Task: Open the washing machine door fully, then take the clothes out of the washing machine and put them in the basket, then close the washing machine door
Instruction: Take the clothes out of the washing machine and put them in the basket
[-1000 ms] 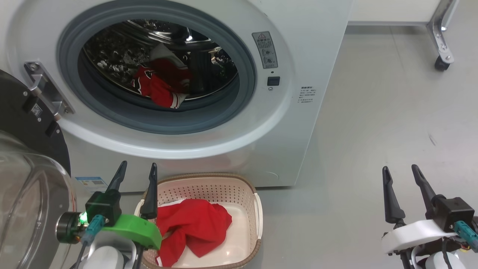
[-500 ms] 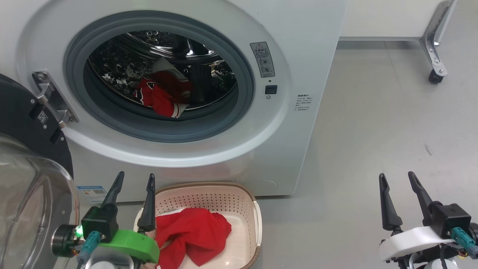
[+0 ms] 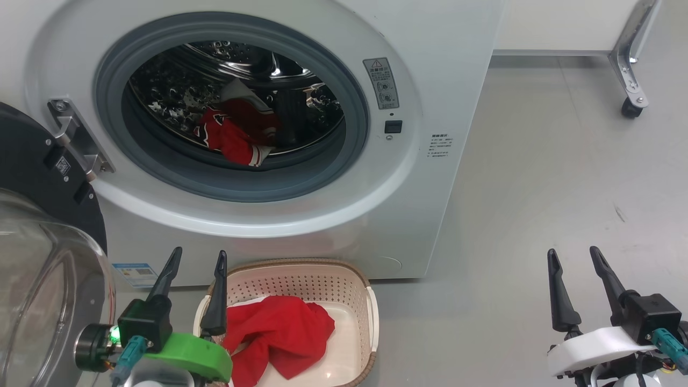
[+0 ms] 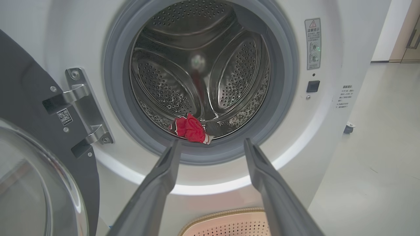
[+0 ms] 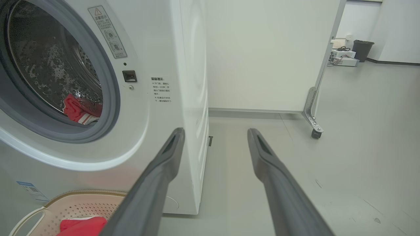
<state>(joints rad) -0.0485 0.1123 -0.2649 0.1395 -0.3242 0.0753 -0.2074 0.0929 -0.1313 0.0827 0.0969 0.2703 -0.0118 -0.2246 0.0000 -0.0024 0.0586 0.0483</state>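
Head view: red clothes [image 3: 279,333] in basket [image 3: 301,282]; right wrist view: distant bin [image 5: 362,49].

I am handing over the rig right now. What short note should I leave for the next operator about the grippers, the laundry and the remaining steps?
Left gripper: open, empty, by the basket.
Right gripper: open, empty, over the floor to the right of the washing machine.
Washing machine door: swung open at the left.
Done: door opened; one red garment lies in the basket.
Left: take the red jersey from the drum, put it in the basket, close the door.
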